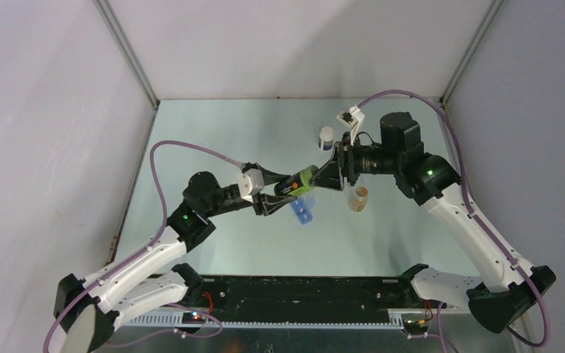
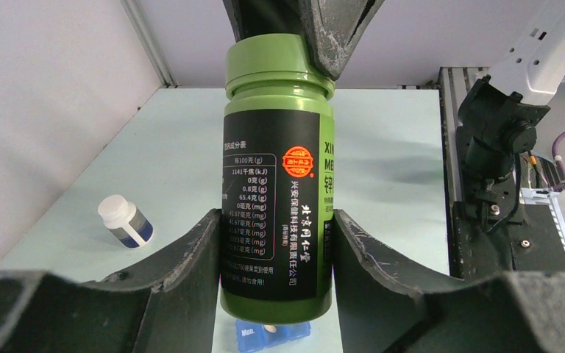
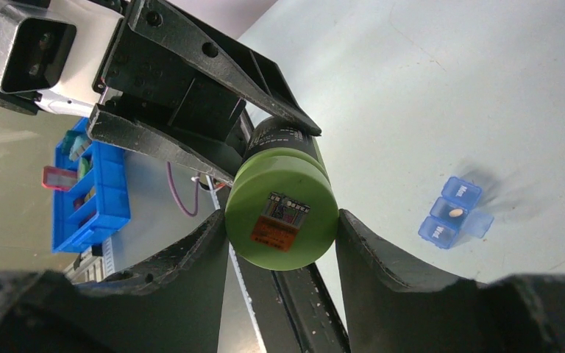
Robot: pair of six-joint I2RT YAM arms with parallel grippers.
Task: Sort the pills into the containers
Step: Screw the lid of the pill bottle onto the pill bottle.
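Where the left gripper [image 2: 276, 224] closes, it grasps the green bottle [image 2: 276, 169] low on its body, one dark finger [image 2: 191, 265] pressed to each side of the black label. The right gripper [image 3: 282, 224] is clenched on the green cap [image 3: 301, 184] at the opposite end, so the bottle hangs between the two arms, lying nearly on its side above the table [image 1: 265, 132].

The bottle looks like rigid plastic that should not give under a firm squeeze. The glossy label is probably slippery, so the body grip needs real pressure if the cap is to be twisted against it. How full or heavy it is cannot be told. The cap's smooth wall is the natural hold for turning.

Just below sits the blue pill organizer [image 3: 449, 217], one lid up with a pill inside. Farther off stand a white-capped bottle [image 2: 123, 220] and a small clear bottle [image 1: 358, 198] with orange contents.
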